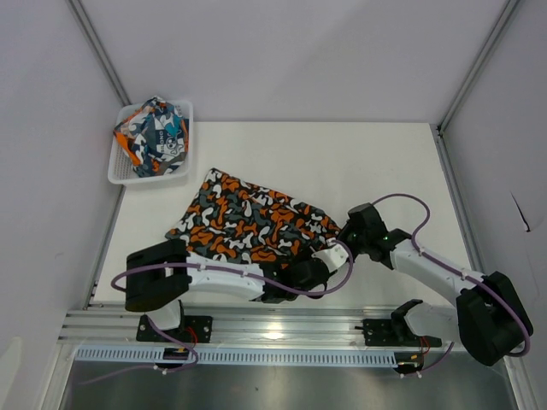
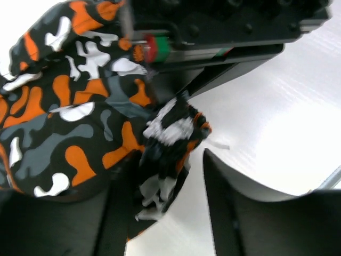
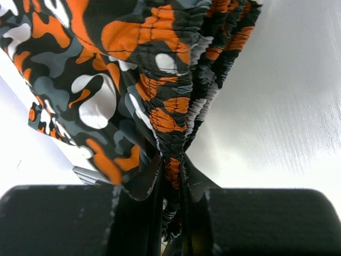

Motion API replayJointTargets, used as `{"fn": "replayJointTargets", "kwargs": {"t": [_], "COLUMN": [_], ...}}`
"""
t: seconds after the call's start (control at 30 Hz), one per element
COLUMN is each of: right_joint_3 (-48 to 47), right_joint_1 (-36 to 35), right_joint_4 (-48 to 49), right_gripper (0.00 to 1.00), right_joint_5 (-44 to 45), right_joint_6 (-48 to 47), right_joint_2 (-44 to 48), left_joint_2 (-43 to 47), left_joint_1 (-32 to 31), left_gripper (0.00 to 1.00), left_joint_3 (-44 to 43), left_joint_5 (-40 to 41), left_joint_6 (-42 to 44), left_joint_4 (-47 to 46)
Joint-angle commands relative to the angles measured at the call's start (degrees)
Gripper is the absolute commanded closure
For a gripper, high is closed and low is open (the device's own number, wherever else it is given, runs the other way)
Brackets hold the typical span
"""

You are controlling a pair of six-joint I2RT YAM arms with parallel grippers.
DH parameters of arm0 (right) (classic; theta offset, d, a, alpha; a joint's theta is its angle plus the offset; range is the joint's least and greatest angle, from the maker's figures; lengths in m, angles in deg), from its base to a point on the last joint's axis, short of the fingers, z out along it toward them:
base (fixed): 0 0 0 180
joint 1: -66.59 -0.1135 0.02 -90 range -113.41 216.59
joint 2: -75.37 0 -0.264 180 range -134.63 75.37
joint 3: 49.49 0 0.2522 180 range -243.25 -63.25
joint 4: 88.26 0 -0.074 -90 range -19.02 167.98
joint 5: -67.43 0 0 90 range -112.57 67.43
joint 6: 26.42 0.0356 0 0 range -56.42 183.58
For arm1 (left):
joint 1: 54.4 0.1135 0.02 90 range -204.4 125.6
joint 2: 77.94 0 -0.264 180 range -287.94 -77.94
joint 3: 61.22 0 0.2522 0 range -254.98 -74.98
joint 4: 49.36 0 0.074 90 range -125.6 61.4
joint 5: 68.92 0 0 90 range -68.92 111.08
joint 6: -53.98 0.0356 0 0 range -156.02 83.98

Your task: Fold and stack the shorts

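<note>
L gripper (image 2: pixel 168 176) sits at 4 o'clock of the camo shorts (image 1: pixel 252 218). Its fingers (image 2: pixel 245 213) are spread w/ a bunched bit of hem betw them, and the finger on the view's right is clear of the cloth. R gripper (image 3: pixel 173 178) is at 4 o'clock of the same pair, fingers pressed together, pinching the gathered waistband. Camo shorts lie rumpled approx mid-table (image 1: pixel 376 162). Far off at the table's 10 o'clock is a white mesh basket (image 1: pixel 115 175) w/ the teal-orange shorts (image 1: pixel 158 135) bundled inside, well apart from the camo pair.
</note>
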Motion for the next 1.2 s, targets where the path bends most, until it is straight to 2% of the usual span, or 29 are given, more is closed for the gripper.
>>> {"fn": "replayJointTargets", "kwargs": {"t": [0.0,0.1,0.2,0.3,0.33,0.4,0.57,0.6,0.63,0.7,0.83,0.9,0.93,1.03,1.17], "right_joint_3": [0.8,1.23,1.85,2.73,3.17,4.39,7.3,7.74,8.44,9.23,12.56,14.32,16.68,20.3,20.75], "right_joint_1": [0.13,0.31,0.57,0.57,0.75,0.92,2.42,2.59,2.59,2.68,2.86,3.21,3.56,4.96,5.58], "right_joint_4": [0.92,1.01,1.45,2.76,3.29,5.05,9.0,9.18,9.36,10.15,11.99,15.32,20.56,27.71,29.92], "right_gripper": [1.0,1.0,1.0,1.0,1.0,0.96,0.77,0.69,0.55,0.49,0.31,0.26,0.25,0.25,0.26], "right_joint_5": [-0.38,-0.29,-0.64,-0.9,-1.17,-1.43,-3.45,-3.54,-3.54,-3.36,-2.66,-2.57,-3.01,-4.42,-2.93], "right_joint_6": [0.27,0.62,0.89,1.15,1.41,1.41,1.5,1.76,1.94,2.38,3.87,4.92,5.37,7.56,7.21], "right_joint_2": [2.98,3.42,3.43,3.34,3.25,3.34,3.95,4.04,4.22,4.83,5.97,6.59,6.76,7.29,7.29], "left_joint_2": [-3.45,-4.51,-5.48,-5.22,-5.13,-4.17,-2.14,-1.96,-1.61,-1.44,-0.65,-0.21,0.14,0.67,1.46], "left_joint_1": [0.25,0.61,0.78,1.22,1.4,1.66,2.71,2.89,2.98,3.33,3.59,3.51,3.51,3.51,3.51], "left_gripper": [0.48,0.57,0.71,0.9,1.0,1.0,1.0,1.0,1.0,1.0,1.0,1.0,1.0,1.0,1.0], "left_joint_3": [-3.05,-3.4,-4.28,-4.02,-3.75,-3.4,-1.38,-1.38,-1.21,-1.29,-1.2,-1.03,-0.77,-0.5,0.29], "left_joint_5": [-0.12,-1.53,-0.92,-1.09,-1.09,-1.35,-2.23,-2.41,-2.58,-3.11,-4.43,-4.96,-5.39,-5.57,-6.54], "left_joint_6": [0.9,0.9,0.99,0.47,0.12,-0.15,-1.29,-1.38,-1.64,-1.82,-2.44,-2.44,-2.44,-2.44,-2.7], "left_joint_4": [-1.01,-1.72,-1.19,-1.19,-1.37,-2.25,-3.65,-3.66,-3.66,-3.66,-4.18,-4.36,-4.36,-4.27,-5.06]}}
